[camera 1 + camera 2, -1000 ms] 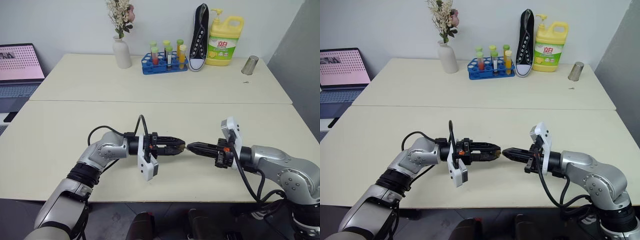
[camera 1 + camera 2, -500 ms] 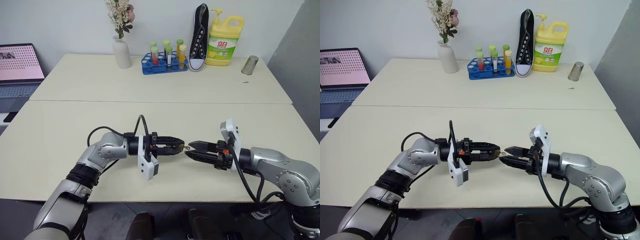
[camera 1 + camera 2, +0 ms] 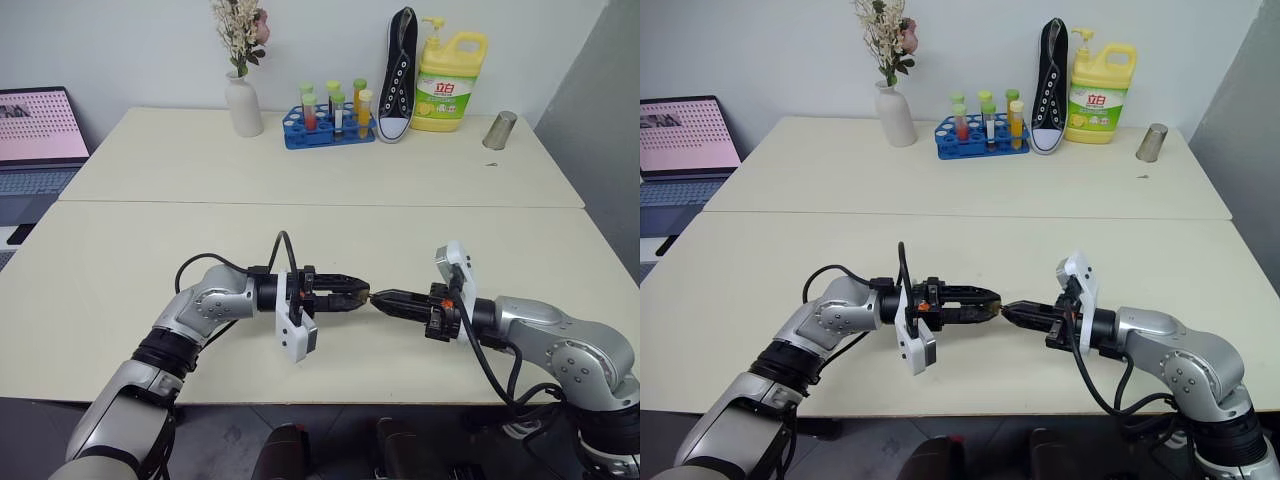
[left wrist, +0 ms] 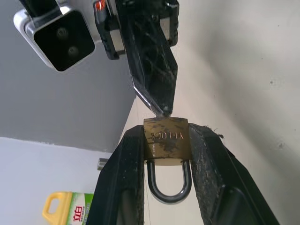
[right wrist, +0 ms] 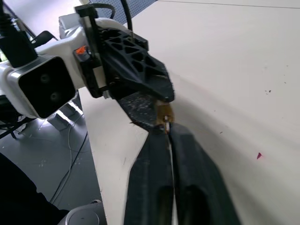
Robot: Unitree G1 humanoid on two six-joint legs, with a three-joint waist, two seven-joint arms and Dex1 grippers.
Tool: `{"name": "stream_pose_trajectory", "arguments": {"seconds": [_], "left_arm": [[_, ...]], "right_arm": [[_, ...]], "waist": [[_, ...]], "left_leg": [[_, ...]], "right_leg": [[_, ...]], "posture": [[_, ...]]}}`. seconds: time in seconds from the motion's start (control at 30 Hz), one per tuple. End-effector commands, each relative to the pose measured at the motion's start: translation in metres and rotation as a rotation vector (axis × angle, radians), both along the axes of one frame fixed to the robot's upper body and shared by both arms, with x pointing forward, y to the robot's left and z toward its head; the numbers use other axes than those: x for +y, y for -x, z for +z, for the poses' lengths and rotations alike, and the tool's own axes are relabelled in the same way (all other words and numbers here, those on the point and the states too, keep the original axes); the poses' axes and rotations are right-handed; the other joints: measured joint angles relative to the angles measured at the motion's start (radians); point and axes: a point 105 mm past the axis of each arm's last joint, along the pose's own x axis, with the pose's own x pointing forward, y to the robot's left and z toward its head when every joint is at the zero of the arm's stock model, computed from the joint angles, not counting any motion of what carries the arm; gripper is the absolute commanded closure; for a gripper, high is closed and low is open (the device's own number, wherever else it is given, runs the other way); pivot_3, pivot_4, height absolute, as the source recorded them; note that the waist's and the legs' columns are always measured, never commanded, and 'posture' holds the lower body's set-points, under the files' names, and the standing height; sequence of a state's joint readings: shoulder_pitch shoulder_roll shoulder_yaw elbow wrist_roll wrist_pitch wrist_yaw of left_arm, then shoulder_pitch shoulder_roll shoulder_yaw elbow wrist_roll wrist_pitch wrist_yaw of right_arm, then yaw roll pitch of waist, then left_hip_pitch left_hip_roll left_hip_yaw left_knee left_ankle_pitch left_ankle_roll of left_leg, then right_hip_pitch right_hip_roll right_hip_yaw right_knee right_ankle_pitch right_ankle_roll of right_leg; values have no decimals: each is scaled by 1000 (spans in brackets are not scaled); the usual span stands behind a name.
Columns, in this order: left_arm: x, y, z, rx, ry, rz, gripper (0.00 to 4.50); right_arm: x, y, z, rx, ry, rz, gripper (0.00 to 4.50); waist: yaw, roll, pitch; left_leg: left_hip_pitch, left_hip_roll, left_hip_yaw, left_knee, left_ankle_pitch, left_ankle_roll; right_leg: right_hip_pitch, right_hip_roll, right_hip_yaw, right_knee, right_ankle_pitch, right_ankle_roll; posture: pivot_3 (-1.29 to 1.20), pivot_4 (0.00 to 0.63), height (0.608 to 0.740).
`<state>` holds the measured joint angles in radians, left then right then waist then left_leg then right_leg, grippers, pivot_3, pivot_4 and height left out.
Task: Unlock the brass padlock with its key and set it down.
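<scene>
The brass padlock (image 4: 166,140) is pinched by its body between the left end effector's (image 3: 360,293) two fingers, held above the counter (image 3: 420,235) near its front edge. Its shackle loop looks seated, so I judge it still locked. The right end effector (image 3: 383,296) is closed tight on the key (image 4: 149,101), a thin silvery sliver whose tip is in the padlock's keyhole. So the fetching is done; turning the key, freeing the shackle and setting the lock down remain. Both arms reach inward, roughly level, meeting tip to tip: the left from nine o'clock, the right from three o'clock in the head views.
</scene>
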<state>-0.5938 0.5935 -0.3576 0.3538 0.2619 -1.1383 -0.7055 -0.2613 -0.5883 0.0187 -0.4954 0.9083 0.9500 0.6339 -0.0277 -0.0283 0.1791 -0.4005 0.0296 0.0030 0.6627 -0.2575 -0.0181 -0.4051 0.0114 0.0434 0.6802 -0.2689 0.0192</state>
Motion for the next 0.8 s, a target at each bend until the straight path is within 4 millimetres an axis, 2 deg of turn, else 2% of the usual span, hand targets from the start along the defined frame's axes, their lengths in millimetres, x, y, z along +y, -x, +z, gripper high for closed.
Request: {"name": "stream_pose_trajectory", "arguments": {"seconds": [0.03, 0.2, 0.5, 0.8], "left_arm": [[-1, 1, 7, -22, 26, -3, 3528], [-1, 3, 6, -29, 17, -9, 3528], [0, 5, 2, -49, -10, -23, 3528], [0, 7, -1, -59, -18, -23, 3528]], "right_arm": [[3, 4, 11, -32, -21, 39, 4500], [3, 4, 14, -3, -39, 55, 4500], [-1, 2, 22, 294, -107, 101, 4500], [3, -9, 25, 443, -130, 89, 4500]], "waist": [[0, 0, 0], [0, 0, 0], [0, 0, 0], [-1, 0, 0]], "left_leg": [[0, 0, 0, 0, 0, 0], [0, 0, 0, 0, 0, 0], [0, 0, 0, 0, 0, 0], [-1, 0, 0, 0, 0, 0]], "right_leg": [[0, 0, 0, 0, 0, 0], [0, 0, 0, 0, 0, 0], [0, 0, 0, 0, 3, -5], [0, 0, 0, 0, 3, -5]], "posture": [[0, 150, 740], [0, 150, 740], [0, 150, 740], [0, 150, 740]]}}
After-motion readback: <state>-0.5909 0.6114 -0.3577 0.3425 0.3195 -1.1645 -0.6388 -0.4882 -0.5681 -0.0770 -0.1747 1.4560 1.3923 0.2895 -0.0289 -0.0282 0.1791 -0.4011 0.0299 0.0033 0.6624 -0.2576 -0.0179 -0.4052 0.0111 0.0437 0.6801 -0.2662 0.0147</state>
